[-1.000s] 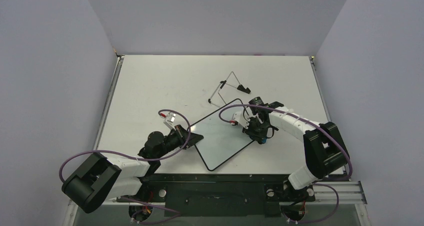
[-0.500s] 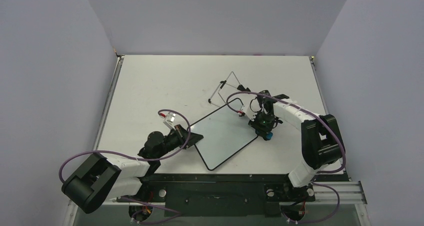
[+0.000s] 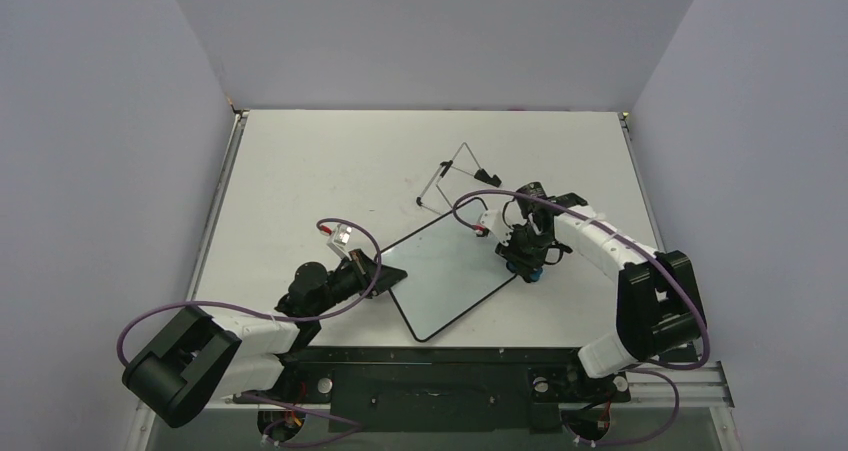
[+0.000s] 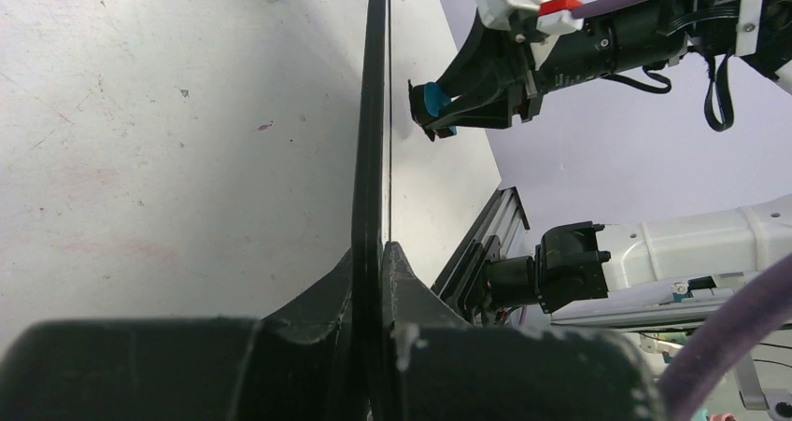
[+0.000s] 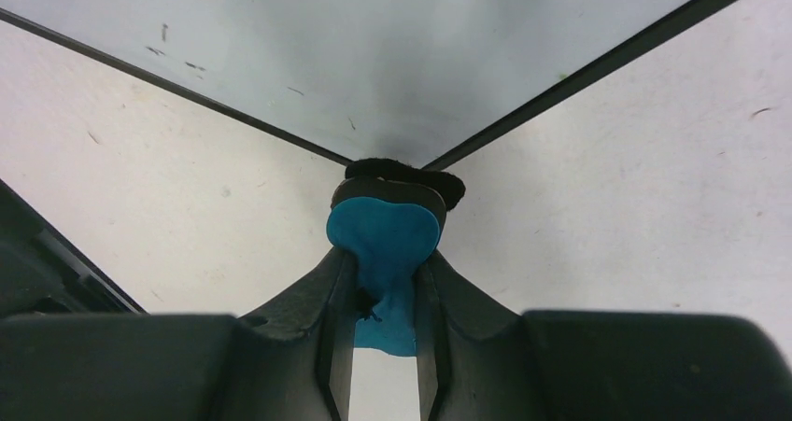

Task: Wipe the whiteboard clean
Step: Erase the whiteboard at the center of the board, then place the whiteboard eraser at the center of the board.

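Observation:
The whiteboard [image 3: 445, 276] is held turned like a diamond above the table, white with a thin black frame. My left gripper [image 3: 385, 274] is shut on its left edge; in the left wrist view the whiteboard [image 4: 374, 113] runs edge-on between the closed fingers of the left gripper [image 4: 378, 253]. My right gripper [image 3: 527, 264] is shut on a blue-and-black eraser [image 5: 383, 234], whose black felt is just clear of the board's right corner. In the right wrist view the whiteboard [image 5: 374, 57] shows only a few faint specks. The eraser [image 4: 431, 104] also appears in the left wrist view.
A thin wire easel stand [image 3: 455, 176] with black feet lies on the table just beyond the board's far corner. Grey walls close in the table on three sides. The black mounting rail [image 3: 430, 371] runs along the near edge.
My right gripper, with the eraser, has risen a little at the board's right corner, and its arm has swung outward. The left gripper and the board have stayed put.

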`<action>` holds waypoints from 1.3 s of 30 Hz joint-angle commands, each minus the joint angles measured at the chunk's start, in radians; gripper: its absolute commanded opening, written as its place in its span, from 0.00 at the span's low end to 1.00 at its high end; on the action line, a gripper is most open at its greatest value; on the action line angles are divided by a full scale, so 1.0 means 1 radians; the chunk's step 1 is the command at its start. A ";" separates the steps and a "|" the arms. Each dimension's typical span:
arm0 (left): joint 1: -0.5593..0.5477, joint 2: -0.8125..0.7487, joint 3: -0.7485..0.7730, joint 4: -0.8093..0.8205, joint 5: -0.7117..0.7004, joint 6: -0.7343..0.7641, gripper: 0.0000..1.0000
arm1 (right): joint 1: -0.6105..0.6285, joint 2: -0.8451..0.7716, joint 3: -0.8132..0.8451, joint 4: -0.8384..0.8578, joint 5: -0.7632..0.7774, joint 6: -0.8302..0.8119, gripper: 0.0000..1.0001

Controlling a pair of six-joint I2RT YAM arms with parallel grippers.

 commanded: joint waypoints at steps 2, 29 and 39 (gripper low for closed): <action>0.006 -0.006 0.031 0.171 0.026 -0.019 0.00 | 0.048 0.000 0.055 0.020 -0.069 0.017 0.00; 0.031 -0.266 0.151 -0.226 0.032 0.204 0.00 | -0.368 -0.039 -0.086 0.063 -0.039 -0.115 0.12; 0.032 -0.301 0.247 -0.357 0.122 0.322 0.00 | -0.415 0.005 -0.072 0.078 -0.031 -0.060 0.71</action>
